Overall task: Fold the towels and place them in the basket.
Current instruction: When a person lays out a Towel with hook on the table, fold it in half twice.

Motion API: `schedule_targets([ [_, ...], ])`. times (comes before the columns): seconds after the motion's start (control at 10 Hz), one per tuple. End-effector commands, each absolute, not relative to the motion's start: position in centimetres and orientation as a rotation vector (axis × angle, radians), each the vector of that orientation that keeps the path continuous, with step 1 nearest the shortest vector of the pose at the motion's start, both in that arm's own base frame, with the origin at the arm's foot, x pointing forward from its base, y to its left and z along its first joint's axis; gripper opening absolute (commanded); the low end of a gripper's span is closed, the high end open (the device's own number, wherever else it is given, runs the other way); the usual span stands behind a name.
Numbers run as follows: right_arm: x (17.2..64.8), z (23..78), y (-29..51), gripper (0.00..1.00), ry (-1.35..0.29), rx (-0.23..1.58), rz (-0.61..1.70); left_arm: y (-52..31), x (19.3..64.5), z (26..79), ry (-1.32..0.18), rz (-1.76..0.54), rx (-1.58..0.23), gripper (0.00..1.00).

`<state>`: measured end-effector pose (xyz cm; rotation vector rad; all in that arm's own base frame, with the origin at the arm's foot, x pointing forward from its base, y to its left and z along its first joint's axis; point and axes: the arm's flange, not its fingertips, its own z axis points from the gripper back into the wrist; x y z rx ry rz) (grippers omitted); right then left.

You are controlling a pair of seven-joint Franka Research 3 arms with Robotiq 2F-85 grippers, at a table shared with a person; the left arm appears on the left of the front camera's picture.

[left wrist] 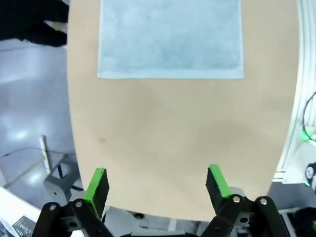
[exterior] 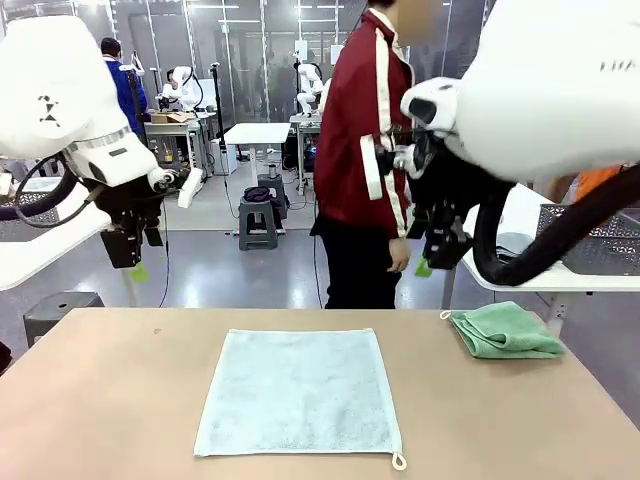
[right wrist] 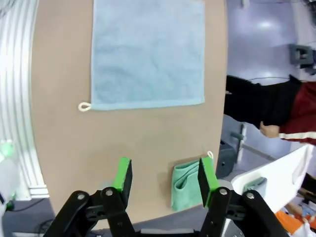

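A light grey towel (exterior: 300,390) lies spread flat in the middle of the tan table (exterior: 100,400), with a small white loop (exterior: 399,461) at its near right corner. A mint green towel (exterior: 505,332) lies folded near the table's right edge. My left gripper (exterior: 135,268) hangs high above the far left corner, open and empty (left wrist: 155,185), looking down at the grey towel (left wrist: 170,37). My right gripper (exterior: 428,262) hangs high at the far right, open and empty (right wrist: 165,177), with the green towel (right wrist: 183,185) and grey towel (right wrist: 148,52) far below. A dark perforated basket (exterior: 600,235) stands on a white side table at right.
A person in a red jacket (exterior: 365,150) stands beyond the table's far edge, side-on, hands down. A grey stool (exterior: 60,310) sits at the far left corner by another white table. Bare tabletop surrounds both towels.
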<state>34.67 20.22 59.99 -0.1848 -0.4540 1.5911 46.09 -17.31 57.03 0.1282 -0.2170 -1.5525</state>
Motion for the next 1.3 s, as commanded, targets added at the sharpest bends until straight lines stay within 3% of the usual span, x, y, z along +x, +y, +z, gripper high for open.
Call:
schedule_targets([
  [0.0,35.7,58.3,20.2,0.68,-0.318,-0.227,1.687,-18.4,45.3,57.6,-0.168,-1.513,0.168,1.0],
  [0.4,36.7,55.1,21.8,0.68,-0.11,-0.257,1.744,-16.7,43.2,55.6,-0.245,-1.503,0.164,1.0],
  [1.0,38.3,54.6,23.2,0.68,-0.109,-0.205,1.645,-17.8,40.1,52.7,-0.192,-1.597,0.165,1.0],
  [1.2,38.1,54.5,22.5,0.68,-0.1,-0.224,1.707,-18.1,40.8,53.0,-0.179,-1.56,0.146,1.0],
])
